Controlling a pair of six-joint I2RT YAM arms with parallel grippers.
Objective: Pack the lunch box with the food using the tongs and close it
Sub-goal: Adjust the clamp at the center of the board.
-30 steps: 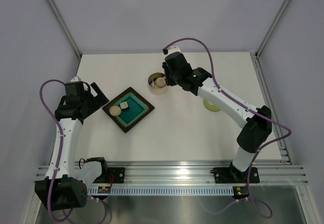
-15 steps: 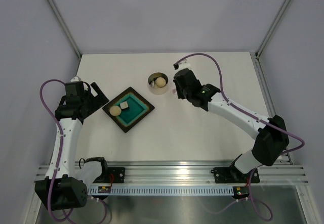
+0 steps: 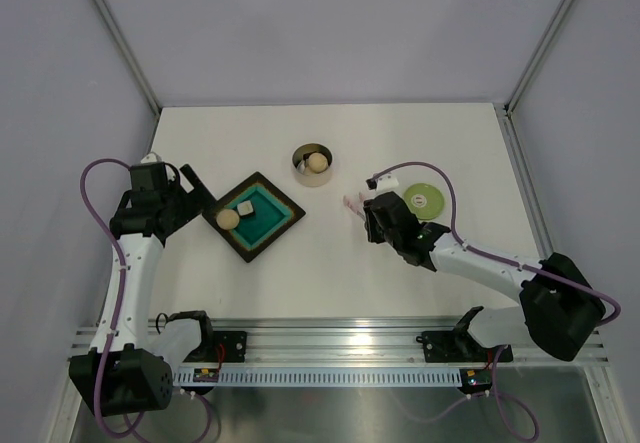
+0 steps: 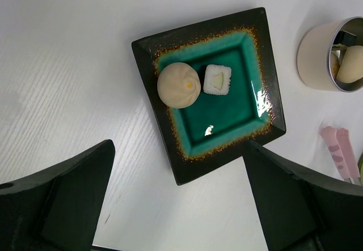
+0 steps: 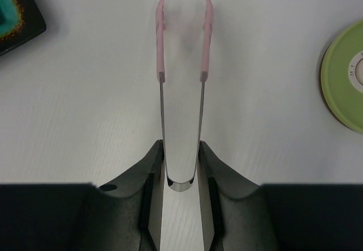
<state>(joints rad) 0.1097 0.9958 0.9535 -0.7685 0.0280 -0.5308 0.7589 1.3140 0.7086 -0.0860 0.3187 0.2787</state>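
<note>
The lunch box (image 3: 303, 155), a round steel tin, stands at the back centre with a beige dough ball (image 3: 317, 162) inside; the left wrist view shows the lunch box (image 4: 317, 52) too. Its green lid (image 3: 421, 200) (image 5: 346, 84) lies flat to the right. A second dough ball (image 4: 178, 85) and a pale cube (image 4: 217, 79) of food sit on the teal tray (image 4: 266, 64). My right gripper (image 5: 180, 149) (image 3: 372, 215) is shut on the pink tongs (image 5: 160, 41), whose tips are apart, empty and over bare table. My left gripper (image 4: 177, 146) (image 3: 195, 191) hangs open beside the tray.
The dark square tray (image 3: 283, 201) sits left of centre, turned diamond-wise. The tongs' pink tips (image 4: 339, 152) show near the tray's right corner in the left wrist view. Frame posts and walls bound the white table (image 3: 330, 263).
My right arm has drawn back from the lunch box toward the near right, carrying the tongs. The dough ball stays in the tin. The left arm has not moved.
</note>
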